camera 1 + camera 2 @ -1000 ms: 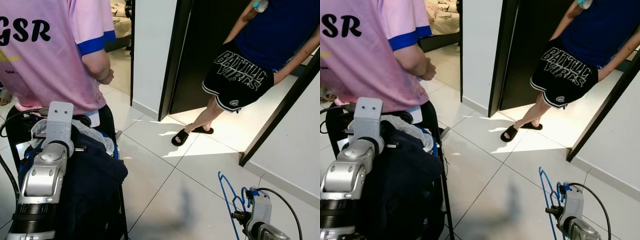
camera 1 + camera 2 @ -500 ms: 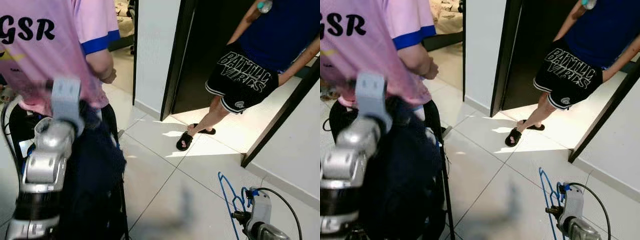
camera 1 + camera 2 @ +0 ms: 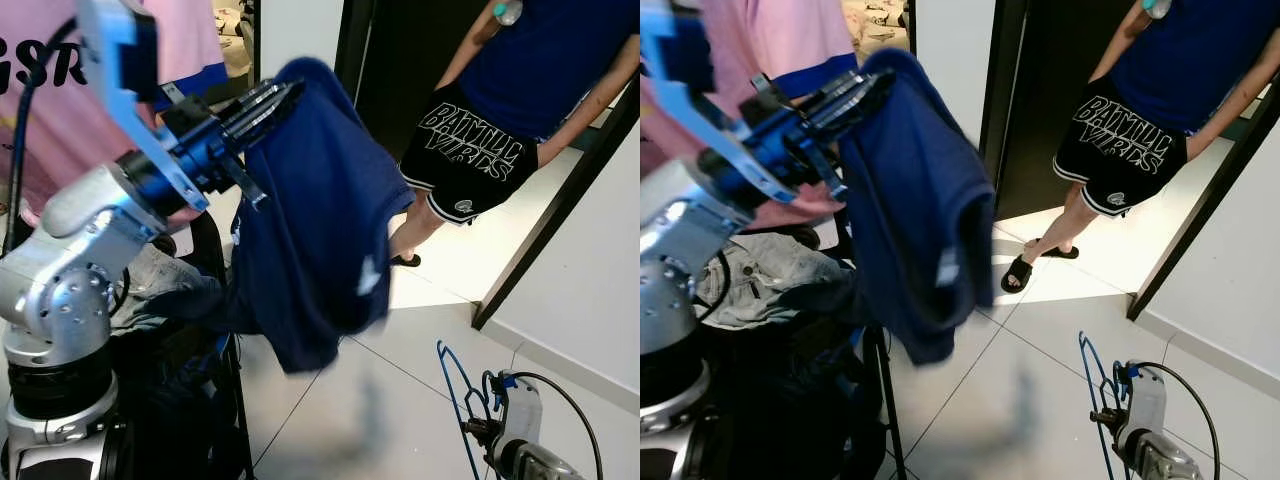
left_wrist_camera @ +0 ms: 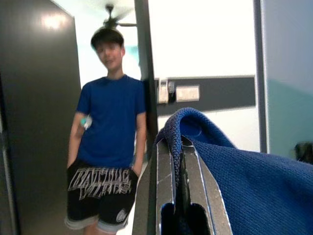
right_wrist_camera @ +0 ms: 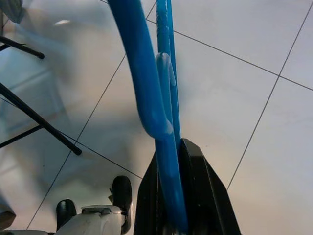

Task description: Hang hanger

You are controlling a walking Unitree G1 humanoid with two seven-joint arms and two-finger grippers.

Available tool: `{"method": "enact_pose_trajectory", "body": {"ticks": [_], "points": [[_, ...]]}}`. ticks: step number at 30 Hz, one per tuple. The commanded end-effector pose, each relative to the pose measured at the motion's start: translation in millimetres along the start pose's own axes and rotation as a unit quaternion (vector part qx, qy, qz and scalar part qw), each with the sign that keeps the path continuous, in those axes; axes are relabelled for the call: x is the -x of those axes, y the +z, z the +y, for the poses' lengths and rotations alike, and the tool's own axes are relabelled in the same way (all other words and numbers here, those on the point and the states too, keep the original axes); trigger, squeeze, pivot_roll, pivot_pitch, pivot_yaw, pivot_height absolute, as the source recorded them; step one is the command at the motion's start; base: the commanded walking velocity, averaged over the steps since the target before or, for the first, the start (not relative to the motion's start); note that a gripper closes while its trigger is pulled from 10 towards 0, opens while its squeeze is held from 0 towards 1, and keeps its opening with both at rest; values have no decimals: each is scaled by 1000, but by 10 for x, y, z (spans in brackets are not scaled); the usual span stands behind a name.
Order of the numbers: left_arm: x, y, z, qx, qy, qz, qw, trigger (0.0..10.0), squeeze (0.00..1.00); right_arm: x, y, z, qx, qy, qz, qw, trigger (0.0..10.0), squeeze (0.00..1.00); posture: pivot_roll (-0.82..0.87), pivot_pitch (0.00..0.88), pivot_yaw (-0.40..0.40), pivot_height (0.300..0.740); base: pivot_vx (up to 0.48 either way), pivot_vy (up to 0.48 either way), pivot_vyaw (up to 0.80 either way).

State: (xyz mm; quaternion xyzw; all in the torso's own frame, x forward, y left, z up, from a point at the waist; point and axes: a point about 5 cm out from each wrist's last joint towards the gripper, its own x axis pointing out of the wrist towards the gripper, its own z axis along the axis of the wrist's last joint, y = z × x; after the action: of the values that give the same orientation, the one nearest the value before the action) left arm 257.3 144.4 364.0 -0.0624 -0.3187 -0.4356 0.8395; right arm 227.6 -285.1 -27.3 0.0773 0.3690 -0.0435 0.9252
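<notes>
Low at the robot's right side, the right gripper [image 5: 171, 215] clamps the stem of a blue plastic clothes hanger [image 3: 455, 400], which rises from between its black fingers above the pale tiled floor [image 3: 400, 400]. Raised high, the left gripper [image 3: 270, 100] pinches a fold of a dark blue knit shirt [image 3: 320, 230], whose cloth drapes over and hangs below the fingers.

Navy shirt [image 3: 320, 220] in left tool [image 3: 270, 100]
</notes>
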Motion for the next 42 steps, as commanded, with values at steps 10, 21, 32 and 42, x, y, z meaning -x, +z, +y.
{"method": "enact_pose_trajectory", "body": {"ticks": [10,21,32,42], "points": [[51,190,166,13,21,-59,998,0,0,-11,15,19,-7,-3,-5,1000,10000,0,66,0,-91,740,0,0,0],[43,-13,183,10,42,-8,999,10000,0,-10,30,7,-12,-11,-11,1000,10000,0,68,0,-89,740,0,0,0],[24,-541,109,22,74,74,994,10000,0,-49,112,76,-26,-7,-20,999,10000,0,69,0,-84,740,0,0,-353],[-70,-609,91,12,67,77,995,10000,0,-60,423,61,-79,-5,-80,994,10000,0,70,0,-74,740,0,0,-751]]}}
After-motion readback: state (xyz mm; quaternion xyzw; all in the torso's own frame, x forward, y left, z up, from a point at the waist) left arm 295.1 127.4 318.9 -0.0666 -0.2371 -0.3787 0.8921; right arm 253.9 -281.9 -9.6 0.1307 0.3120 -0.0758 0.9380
